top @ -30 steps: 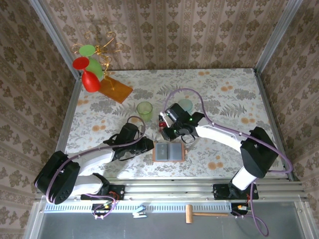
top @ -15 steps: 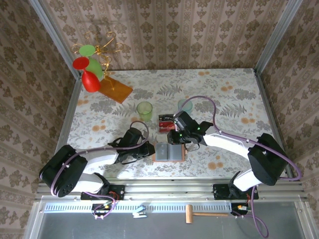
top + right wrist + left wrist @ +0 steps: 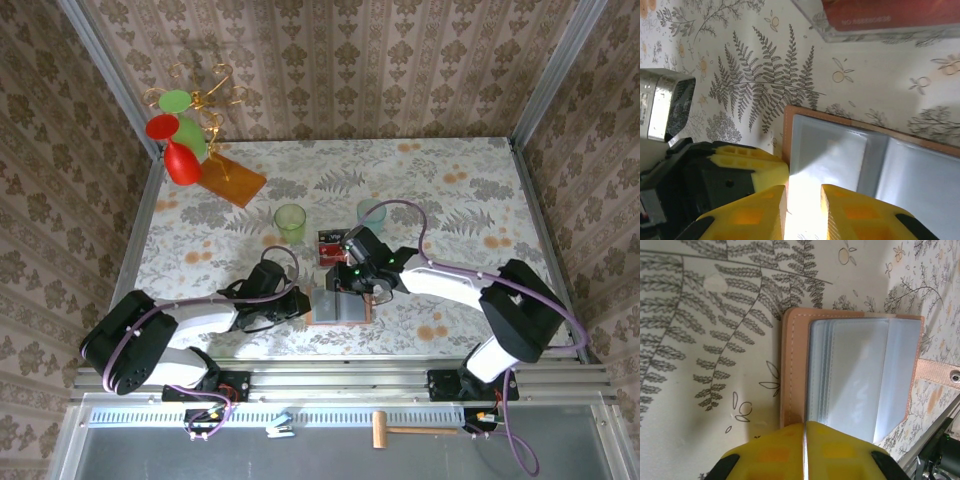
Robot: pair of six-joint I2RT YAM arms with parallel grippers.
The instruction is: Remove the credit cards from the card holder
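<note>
The left arm reaches low across the table, left gripper (image 3: 804, 434) pressed together at the left edge of the tan leather card holder (image 3: 345, 308). The right arm bends over it, right gripper (image 3: 803, 196) narrowly parted above a grey-blue inner panel. The table (image 3: 460, 200) is fern-printed and the walls (image 3: 400, 70) damask-papered. The holder lies open near the front edge, long axis left-right. A red credit card (image 3: 330, 246) lies just behind it.

The left arm (image 3: 190, 320) and right arm (image 3: 450, 280) stretch low and inward over the surface (image 3: 450, 180), their wrists close together near its front middle. The left gripper (image 3: 804, 427) has its yellow fingers (image 3: 840, 450) pressed flat together. The right gripper (image 3: 803, 192) keeps a narrow gap between its fingers (image 3: 760, 210).
</note>
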